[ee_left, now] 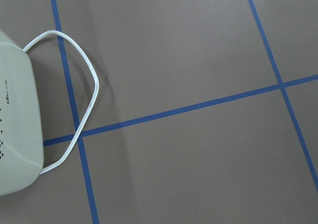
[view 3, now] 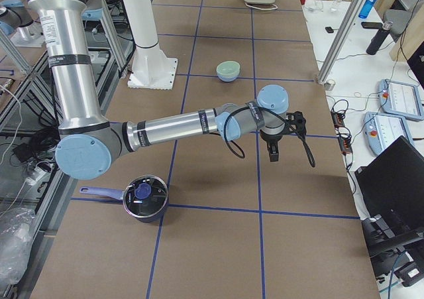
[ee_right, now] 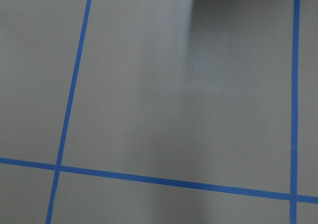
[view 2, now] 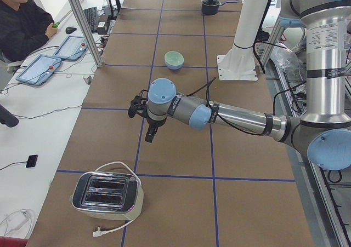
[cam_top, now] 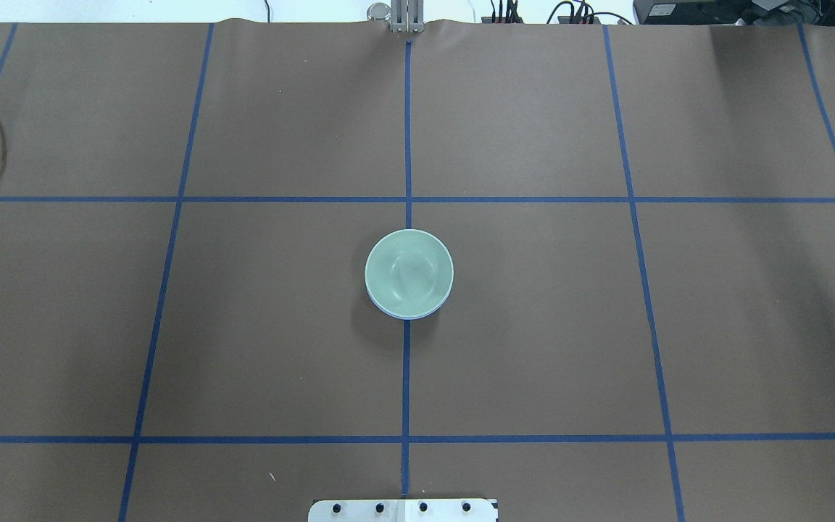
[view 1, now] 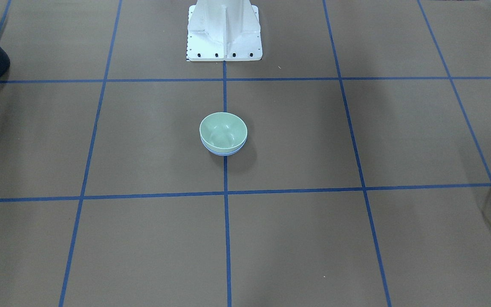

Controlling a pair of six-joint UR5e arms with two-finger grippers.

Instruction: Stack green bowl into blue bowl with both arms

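Green bowl (view 1: 223, 130) sits nested in the blue bowl (view 1: 223, 152) on the centre tape line (view 1: 226, 179), looks done, so left gripper (view 2: 149, 138) and right gripper (view 3: 273, 156), jaws unreadable from here, should just hang well clear.

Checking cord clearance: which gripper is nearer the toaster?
Left. The left gripper hangs over the table between the toaster and the green bowl; the right gripper is beyond that bowl, toward the pot.

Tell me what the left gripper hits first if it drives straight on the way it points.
Likely the brown paper-covered table: the left gripper points down at bare surface beside the cream toaster.
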